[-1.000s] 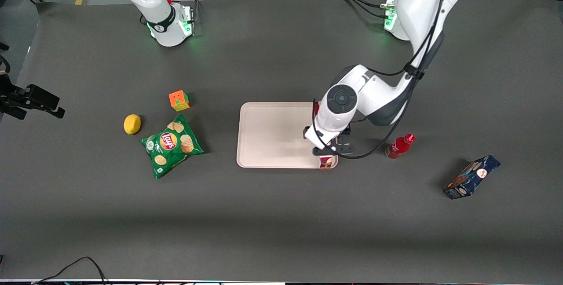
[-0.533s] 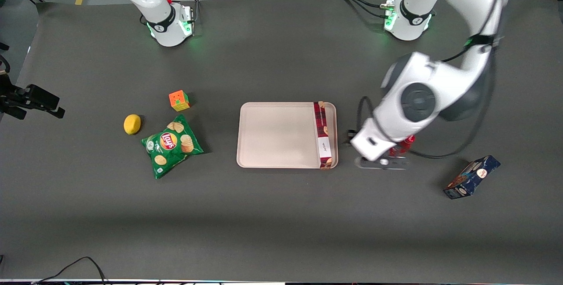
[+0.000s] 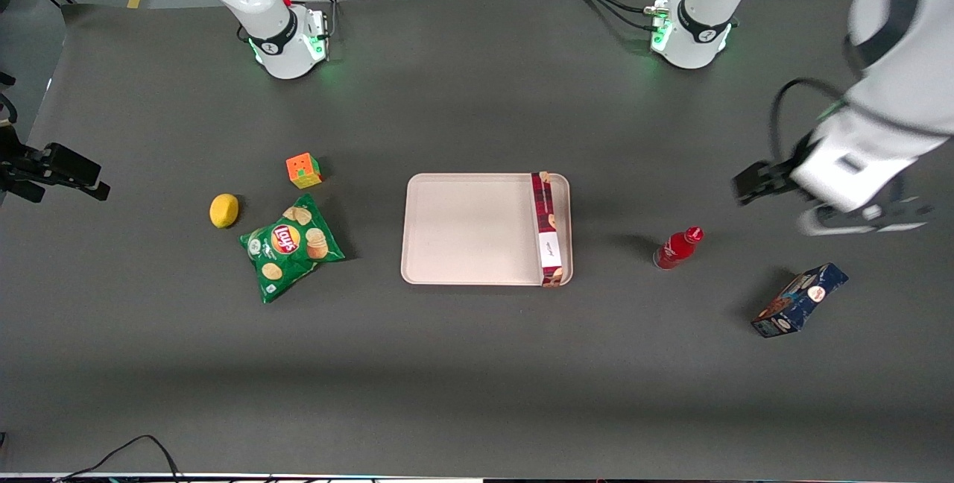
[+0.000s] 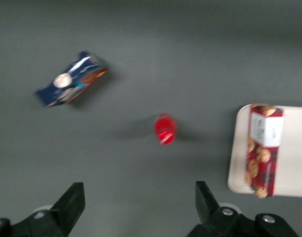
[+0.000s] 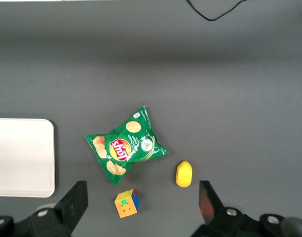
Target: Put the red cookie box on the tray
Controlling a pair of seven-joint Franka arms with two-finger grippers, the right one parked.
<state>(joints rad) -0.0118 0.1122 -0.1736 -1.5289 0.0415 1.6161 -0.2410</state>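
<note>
The red cookie box (image 3: pixel 548 229) lies flat on the pale pink tray (image 3: pixel 469 229), along the tray's edge toward the working arm's end of the table. Nothing touches it. My left gripper (image 3: pixel 857 216) hangs high above the table, well away from the tray toward the working arm's end, above the gap between the red bottle and the blue box. In the left wrist view the gripper (image 4: pixel 138 191) is open with only bare mat between its fingers, and the red cookie box (image 4: pixel 264 148) shows lying on the tray (image 4: pixel 295 148).
A red bottle (image 3: pixel 677 248) stands between the tray and a dark blue cookie box (image 3: pixel 799 300). Toward the parked arm's end lie a green chips bag (image 3: pixel 291 244), a lemon (image 3: pixel 223 210) and a colour cube (image 3: pixel 303 170).
My left arm has swung up and away from the tray toward its own end of the table. The red cookie box has stayed on the tray, uncovered now.
</note>
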